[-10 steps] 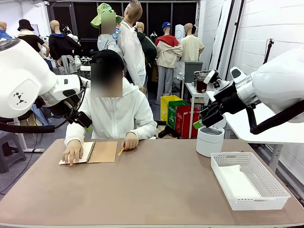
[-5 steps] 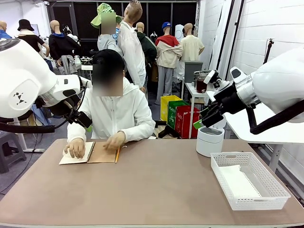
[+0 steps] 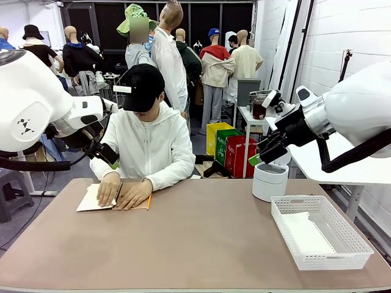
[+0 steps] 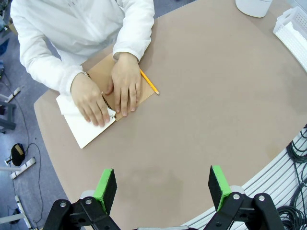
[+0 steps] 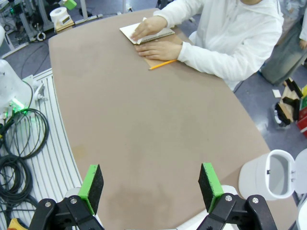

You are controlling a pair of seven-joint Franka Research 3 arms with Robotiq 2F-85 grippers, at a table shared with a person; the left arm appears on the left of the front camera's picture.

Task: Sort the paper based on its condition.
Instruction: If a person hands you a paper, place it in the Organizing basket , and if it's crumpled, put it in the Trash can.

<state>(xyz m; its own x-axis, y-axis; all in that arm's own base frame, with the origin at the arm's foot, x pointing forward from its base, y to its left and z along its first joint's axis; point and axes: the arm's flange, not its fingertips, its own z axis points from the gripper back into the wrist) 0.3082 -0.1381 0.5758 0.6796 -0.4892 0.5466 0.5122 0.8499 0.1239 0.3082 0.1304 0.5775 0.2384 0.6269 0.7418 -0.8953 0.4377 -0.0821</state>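
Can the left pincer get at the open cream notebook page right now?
Probably not yet. Both of the person's hands press on the brown-covered spiral notebook, covering part of the cream page. The left pincer hangs open above bare table.

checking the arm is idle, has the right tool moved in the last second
No. The right tool sits at the same spot above the white bin as before, open.

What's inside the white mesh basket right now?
The white mesh basket holds a white sheet of paper lying flat on its bottom, seen from the front. Its near wall covers the sheet's near edge, so anything tucked low there cannot be seen.
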